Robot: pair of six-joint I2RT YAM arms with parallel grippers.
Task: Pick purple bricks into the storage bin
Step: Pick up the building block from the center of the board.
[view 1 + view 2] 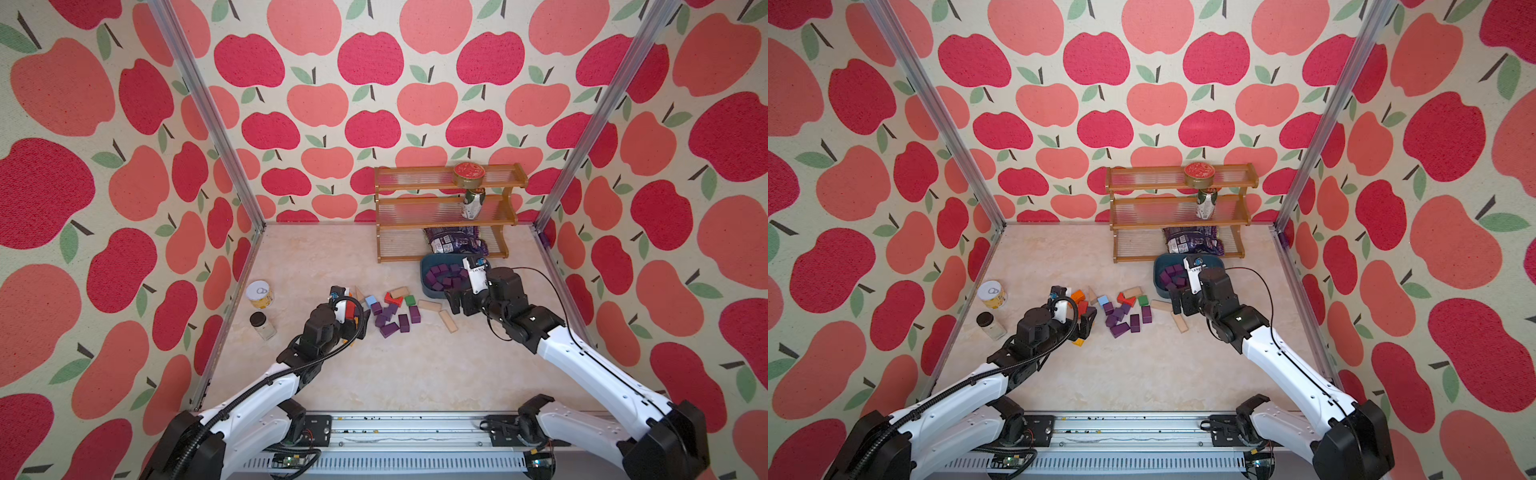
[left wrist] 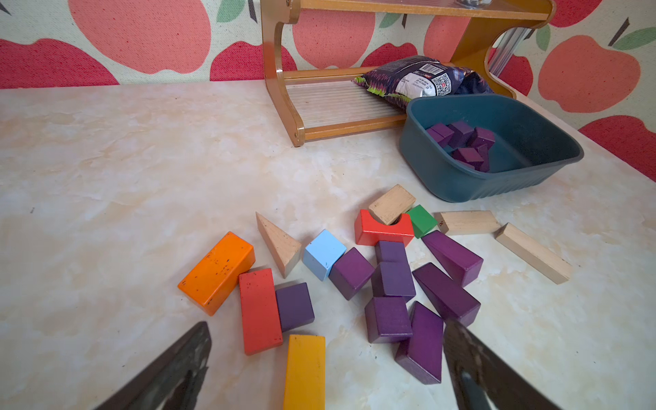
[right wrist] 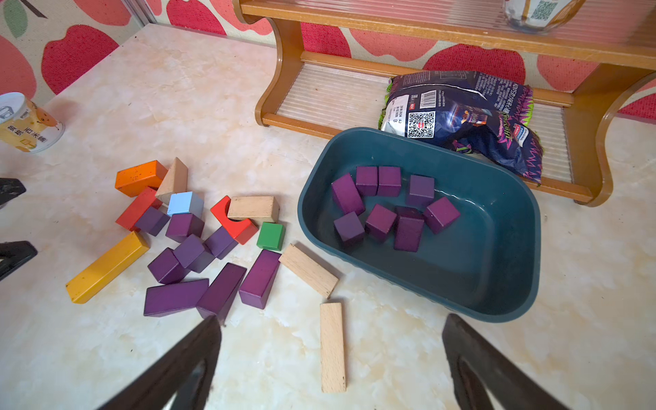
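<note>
1. The left gripper is seen with its jaws spread wide and nothing between them, poised at the near-left side of the block pile. The right gripper is likewise spread and empty, held over the desk just before the near corner of the storage bin.
2. About eight purple bricks are left loose near the middle of the desk, packed touching one another. A stray neighbour could be caught or dragged if the wide jaws are closed over two at once.
3. One purple cube is pressed against a red block, with a yellow block just before it. The wrong colour could be carried along from here.
4. The long sloped bricks are judged likely to slip or twist out if they are pinched across their slanted faces.
5. Two tan planks lie between the pile and the bin and could be knocked by a low transfer.
6. Both arms are aimed at one small cluster, so a collision is possible if it is approached by both together.
7. About ten purple bricks are already gathered in the bin, toward the desk's far-right corner. The bin could be shoved against the wooden rack by a hard drop or a bumped rim.
8. A snack bag overhangs the bin's far rim and could be snagged.
</note>
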